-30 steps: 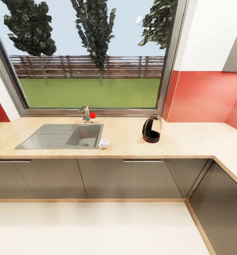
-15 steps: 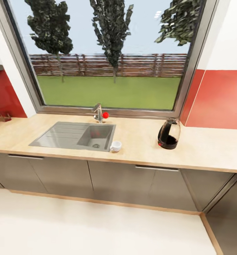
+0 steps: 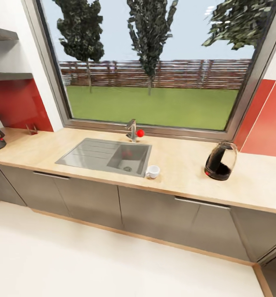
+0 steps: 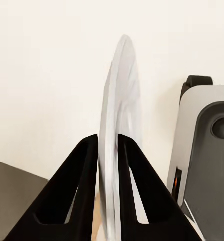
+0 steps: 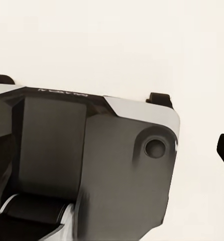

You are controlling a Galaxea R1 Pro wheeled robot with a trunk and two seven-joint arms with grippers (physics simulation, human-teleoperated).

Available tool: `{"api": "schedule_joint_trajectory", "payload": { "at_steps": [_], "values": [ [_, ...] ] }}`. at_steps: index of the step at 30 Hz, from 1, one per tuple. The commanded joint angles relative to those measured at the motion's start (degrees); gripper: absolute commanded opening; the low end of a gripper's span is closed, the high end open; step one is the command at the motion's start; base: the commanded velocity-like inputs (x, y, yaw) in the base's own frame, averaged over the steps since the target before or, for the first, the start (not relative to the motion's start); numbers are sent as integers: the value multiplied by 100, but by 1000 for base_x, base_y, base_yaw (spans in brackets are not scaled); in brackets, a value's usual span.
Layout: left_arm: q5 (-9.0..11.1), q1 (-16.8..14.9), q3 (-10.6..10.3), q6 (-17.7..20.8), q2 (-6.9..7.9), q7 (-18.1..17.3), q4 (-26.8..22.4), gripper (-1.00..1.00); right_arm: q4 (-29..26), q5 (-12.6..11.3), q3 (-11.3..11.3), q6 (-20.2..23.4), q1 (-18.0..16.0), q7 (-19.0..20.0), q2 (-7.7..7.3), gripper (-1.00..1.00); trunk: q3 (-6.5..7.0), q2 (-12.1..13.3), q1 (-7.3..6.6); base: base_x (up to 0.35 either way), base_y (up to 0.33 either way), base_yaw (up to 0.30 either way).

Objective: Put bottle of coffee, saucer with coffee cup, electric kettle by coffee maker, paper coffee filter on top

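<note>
Taking the sink (image 3: 107, 153) as landmark: the kitchen shelf (image 3: 10, 76) hangs on the wall far to its left. The plain white coffee cup (image 3: 152, 171) touches its right corner, and the dark-tinted electric kettle (image 3: 220, 161) stands well right. The left gripper (image 4: 108, 145) pinches the thin white saucer (image 4: 120, 135) edge-on, seemingly for carrying; the right claw's opening cannot be judged.
</note>
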Motion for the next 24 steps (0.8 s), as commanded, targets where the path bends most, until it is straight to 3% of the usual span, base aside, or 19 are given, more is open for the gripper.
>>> {"api": "schedule_joint_trajectory", "payload": {
  "at_steps": [1, 24],
  "values": [
    [25, -2, -10, 33, 2, 11, -11, -100, -6, -56, 47, 27, -4, 7, -1, 100, -15, -11, 5, 195, 186, 250],
    [33, -2, 4, -35, 4, 19, -28, -100, -4, -56, 47, 34, -4, 7, -2, 100, -106, -11, 5, 217, 250, 250]
  ]
}}
